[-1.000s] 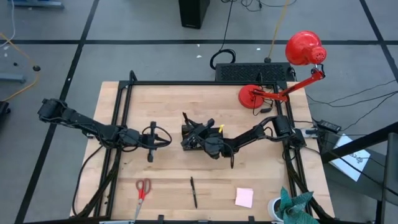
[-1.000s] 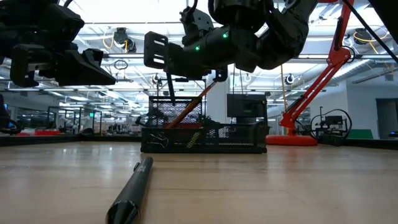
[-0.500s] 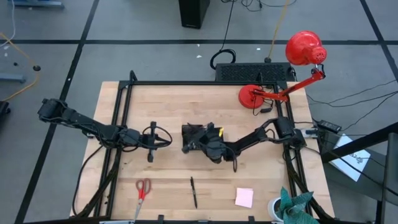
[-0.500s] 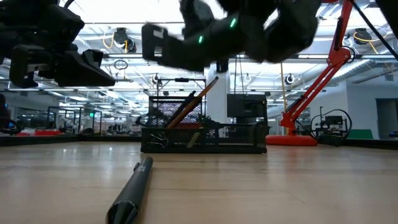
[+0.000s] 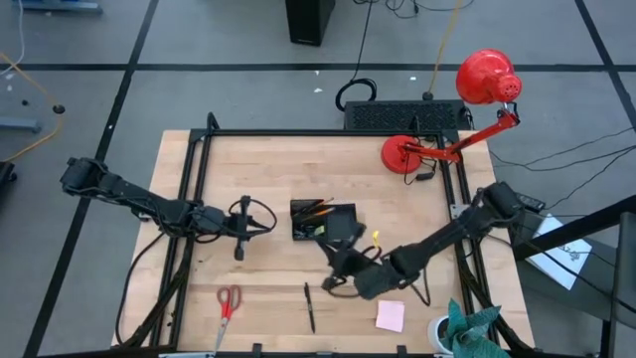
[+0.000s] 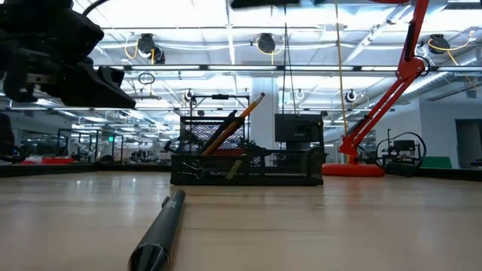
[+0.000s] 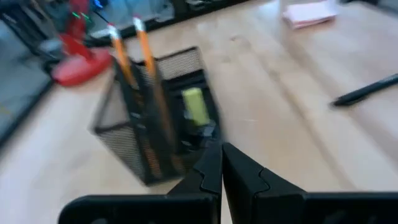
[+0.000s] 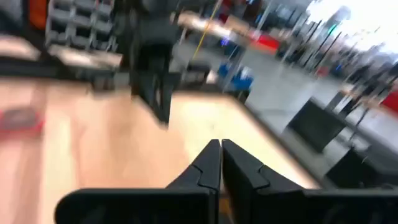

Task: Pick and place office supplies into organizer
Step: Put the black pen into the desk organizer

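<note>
1. Organizer [image 5: 323,220]: black mesh tray at table centre. It holds two pencils [image 7: 134,68] leaning upright in the tall compartment and a yellow-green piece [image 7: 195,106] in the low one. The low view shows a binder clip [image 6: 193,171] at its front.
2. Pen [image 5: 309,305]: lies loose on the wood at the near edge, well apart from the organizer, between scissors and sticky pad.
3. Scissors [image 5: 228,300]: red-handled, loose, near the near-left part of the table.
4. Sticky pad [image 5: 391,316]: pink, loose, near the near-right part of the table.
5. Right gripper [image 5: 343,276]: between organizer and pen, above the table. Fingers pressed together, nothing between them in the right wrist view.
6. Left gripper [image 5: 241,221]: waits just left of the organizer. Fingers together, empty.
7. Lamp [image 5: 437,114]: red, far right corner; not part of the task.
8. Step in hand, as judged: between items. Some supplies are stored; pen, scissors and pad are not yet in.
9. Next move, as judged: the left gripper goes to the scissors, while the right gripper draws back and leaves the pen lying.
</note>
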